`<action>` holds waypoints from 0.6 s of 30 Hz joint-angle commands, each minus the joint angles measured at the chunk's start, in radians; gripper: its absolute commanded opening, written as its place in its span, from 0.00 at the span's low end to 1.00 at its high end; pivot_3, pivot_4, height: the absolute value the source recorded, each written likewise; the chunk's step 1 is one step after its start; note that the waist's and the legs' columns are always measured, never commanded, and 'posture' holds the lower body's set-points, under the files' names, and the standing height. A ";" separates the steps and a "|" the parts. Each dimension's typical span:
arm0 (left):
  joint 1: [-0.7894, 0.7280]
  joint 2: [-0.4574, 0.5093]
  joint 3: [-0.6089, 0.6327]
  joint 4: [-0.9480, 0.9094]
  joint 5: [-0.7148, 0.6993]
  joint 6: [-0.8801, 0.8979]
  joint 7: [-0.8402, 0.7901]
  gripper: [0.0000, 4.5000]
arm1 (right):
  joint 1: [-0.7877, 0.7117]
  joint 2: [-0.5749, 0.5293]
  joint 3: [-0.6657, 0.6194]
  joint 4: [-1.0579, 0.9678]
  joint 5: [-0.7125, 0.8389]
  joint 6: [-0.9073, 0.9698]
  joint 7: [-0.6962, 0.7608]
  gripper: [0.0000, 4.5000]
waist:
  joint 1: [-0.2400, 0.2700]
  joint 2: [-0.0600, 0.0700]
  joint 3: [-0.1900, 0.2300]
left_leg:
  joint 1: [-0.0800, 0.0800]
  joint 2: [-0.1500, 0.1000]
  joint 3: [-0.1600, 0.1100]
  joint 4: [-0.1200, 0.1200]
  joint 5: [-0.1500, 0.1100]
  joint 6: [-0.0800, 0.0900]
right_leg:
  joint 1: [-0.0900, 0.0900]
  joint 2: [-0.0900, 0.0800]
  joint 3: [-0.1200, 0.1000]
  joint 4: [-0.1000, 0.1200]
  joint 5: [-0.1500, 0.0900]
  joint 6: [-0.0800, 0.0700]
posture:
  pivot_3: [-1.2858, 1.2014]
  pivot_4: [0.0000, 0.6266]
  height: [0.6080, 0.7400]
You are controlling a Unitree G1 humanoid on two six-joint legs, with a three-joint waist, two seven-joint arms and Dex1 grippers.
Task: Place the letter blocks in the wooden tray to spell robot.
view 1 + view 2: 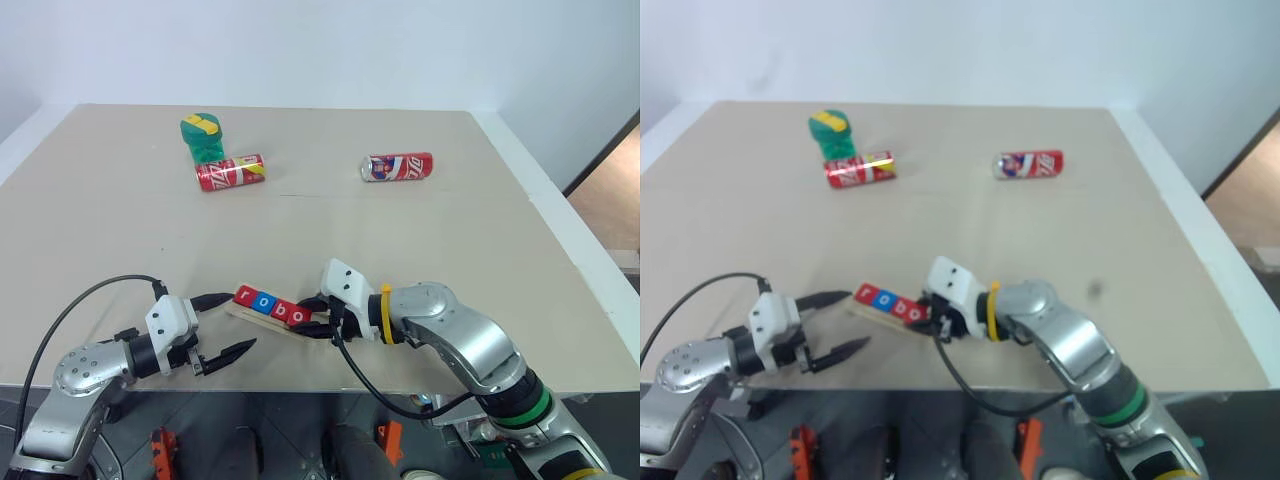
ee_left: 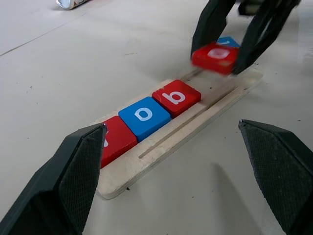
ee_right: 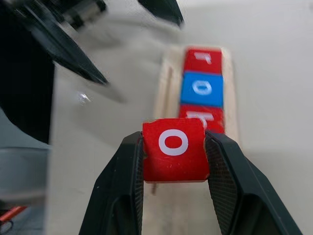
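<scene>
Right wrist view: my right tool (image 3: pixel 173 152) pinches the red "o" tile (image 3: pixel 173 151) by its side edges; it looks light, stiff, slick. Left tool (image 1: pixel 222 325) is spread.

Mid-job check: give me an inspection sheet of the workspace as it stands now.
Surface: beige table, bare apart from the items below.
Job's things: wooden tray holds red r, blue o, red b; red o block is held above the tray's free end; a blue block shows behind it.
Clutter: two red soda cans lying down; green object.
Grippers: left gripper open, empty, beside the tray; right gripper shut on the red o block.
Cables: black cable along the left arm.
Surroundings: white wall.
</scene>
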 commanded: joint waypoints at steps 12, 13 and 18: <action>0.004 -0.005 0.014 -0.046 -0.020 -0.007 0.021 1.00 | 0.002 0.033 0.003 0.035 -0.047 -0.041 -0.021 0.27 | 0.000 0.000 0.000 | 0.000 0.002 0.000 0.000 0.000 0.000 | 0.000 0.003 0.000 0.000 0.000 0.000 | 0.52 0.24 1.00; 0.003 -0.004 0.014 -0.047 -0.023 -0.005 0.020 1.00 | 0.003 0.035 0.002 0.034 -0.046 -0.039 -0.022 0.27 | 0.000 0.000 0.000 | 0.000 0.002 0.000 0.000 0.000 0.000 | 0.000 0.003 0.000 0.000 0.000 0.000 | 0.52 0.24 1.00; 0.000 0.002 -0.001 -0.073 -0.052 0.028 -0.001 1.00 | 0.012 0.045 0.002 0.028 -0.043 0.007 -0.039 0.27 | 0.000 0.000 0.000 | 0.000 0.002 0.000 0.000 0.000 0.000 | 0.000 0.003 0.000 0.000 0.000 0.000 | 0.52 0.24 1.00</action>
